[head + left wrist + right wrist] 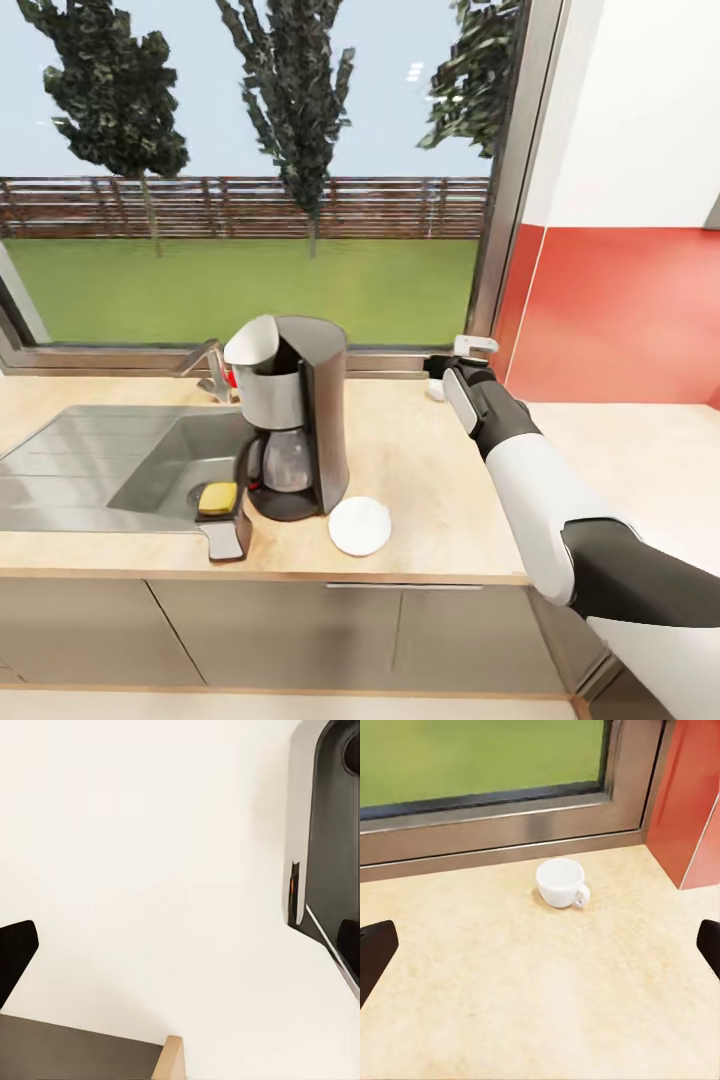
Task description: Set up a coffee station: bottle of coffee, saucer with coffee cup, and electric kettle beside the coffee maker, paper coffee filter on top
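On the table [420, 470], the saucer [359, 526] lies nearest, just beside the coffee maker [290, 415], sink [120, 460] to its left. Farther back, right gripper [540, 945] fingers [375, 952] spread wide, coffee cup [561, 883] upright beyond them, untouched, near the window frame [510, 832]. Left fingers' state: spread wide.

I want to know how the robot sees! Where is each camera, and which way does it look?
Head view: high on the robot, looking down at the beige wooden countertop, the black-and-silver coffee maker and the window; its right arm reaches forward.
Left wrist view: on the left arm, facing a plain cream surface; both dark fingertips show.
Right wrist view: on the right arm, facing the small white coffee cup; the right tool is open.
Shared: head and right wrist views both see countertop and window.
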Controlling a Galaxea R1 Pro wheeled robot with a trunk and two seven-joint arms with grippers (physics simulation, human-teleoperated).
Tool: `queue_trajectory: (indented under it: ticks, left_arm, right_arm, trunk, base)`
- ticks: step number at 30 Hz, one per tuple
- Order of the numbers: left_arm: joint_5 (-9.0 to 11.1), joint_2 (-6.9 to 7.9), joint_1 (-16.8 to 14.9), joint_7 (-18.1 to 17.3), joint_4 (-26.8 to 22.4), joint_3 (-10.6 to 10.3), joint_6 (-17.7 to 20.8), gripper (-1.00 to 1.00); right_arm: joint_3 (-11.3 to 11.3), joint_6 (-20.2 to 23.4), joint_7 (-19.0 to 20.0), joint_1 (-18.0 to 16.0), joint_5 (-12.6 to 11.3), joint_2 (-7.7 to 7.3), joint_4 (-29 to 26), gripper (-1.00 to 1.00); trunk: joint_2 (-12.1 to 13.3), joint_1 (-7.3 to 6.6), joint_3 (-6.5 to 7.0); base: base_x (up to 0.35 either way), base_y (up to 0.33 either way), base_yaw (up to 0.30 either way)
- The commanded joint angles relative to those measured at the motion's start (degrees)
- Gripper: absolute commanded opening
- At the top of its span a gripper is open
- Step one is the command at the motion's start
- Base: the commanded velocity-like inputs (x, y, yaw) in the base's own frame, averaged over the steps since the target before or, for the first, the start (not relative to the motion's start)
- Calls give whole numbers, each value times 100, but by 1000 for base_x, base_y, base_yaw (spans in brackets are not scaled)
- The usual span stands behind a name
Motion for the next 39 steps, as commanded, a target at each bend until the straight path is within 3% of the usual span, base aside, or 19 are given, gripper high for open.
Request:
queue_trajectory:
  ticks: [1, 9, 39]
  left_arm:
    - [-16, -15, -4, 28, 9, -27, -27, 100]
    - [-25, -117, -4, 30, 3, -21, -27, 100]
    - [-25, -113, -2, 13, 34, 0, -10, 100]
  right_arm:
    - [8, 15, -42, -4, -61, 0, -9, 100]
    - [4, 7, -48, -4, -79, 8, -16, 100]
    - [4, 6, -51, -4, -64, 0, 178, 100]
  trunk:
    - [-11, 7, -11]
    - [-11, 7, -11]
    - [-11, 7, -11]
  base:
    - [309, -166, 0]
    - [285, -195, 0]
    - [145, -73, 25]
